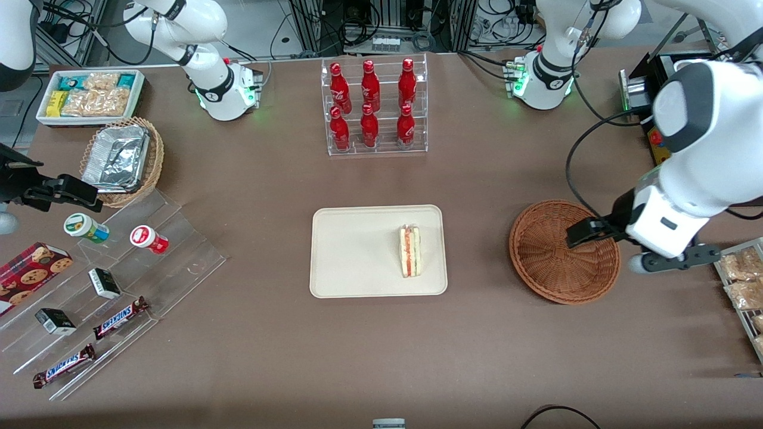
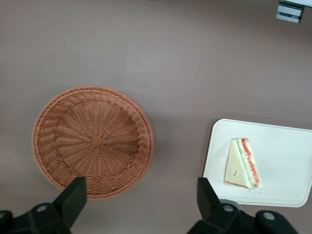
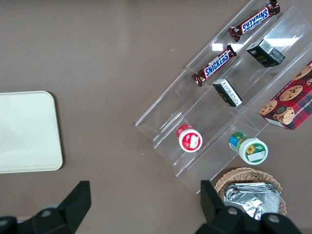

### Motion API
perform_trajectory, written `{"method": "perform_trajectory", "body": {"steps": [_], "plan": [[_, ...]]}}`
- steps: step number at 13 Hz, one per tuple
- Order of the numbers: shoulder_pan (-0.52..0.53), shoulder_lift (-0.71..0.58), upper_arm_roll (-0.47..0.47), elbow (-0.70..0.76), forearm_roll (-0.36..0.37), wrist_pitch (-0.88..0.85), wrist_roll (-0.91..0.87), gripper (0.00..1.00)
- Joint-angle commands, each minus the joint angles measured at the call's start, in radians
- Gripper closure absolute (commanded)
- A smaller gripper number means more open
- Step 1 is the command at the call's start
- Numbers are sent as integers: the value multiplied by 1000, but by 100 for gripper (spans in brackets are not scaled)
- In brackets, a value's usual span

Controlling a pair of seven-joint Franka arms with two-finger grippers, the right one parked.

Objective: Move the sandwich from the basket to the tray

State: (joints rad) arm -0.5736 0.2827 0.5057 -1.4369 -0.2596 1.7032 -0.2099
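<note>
Sandwich point(image 1: 410, 251) lies on its side on the tray point(image 1: 351, 250), near the rim closest to the basket point(image 1: 554, 262), which I see empty. My gripper point(image 2: 139, 204) hangs above the basket, jaws spread wide, holding nothing. Risk: dropping low could clip the wicker rim and shove it across the desk point(image 1: 381, 357).

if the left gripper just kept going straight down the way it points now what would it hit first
Probably the bare table between the basket and the tray, or the basket's rim; depth is unclear. The gripper is open, empty, and points down there. The sandwich already lies on the tray.
</note>
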Motion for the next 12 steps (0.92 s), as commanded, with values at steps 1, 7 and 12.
{"method": "perform_trajectory", "body": {"steps": [1,7,12], "plan": [[87,-62,-107,-33,49,-28,14,0],[312,-112,-344,-28,132,-108,14,0],[469,-152,-487,-31,169,-174,17,0]]}}
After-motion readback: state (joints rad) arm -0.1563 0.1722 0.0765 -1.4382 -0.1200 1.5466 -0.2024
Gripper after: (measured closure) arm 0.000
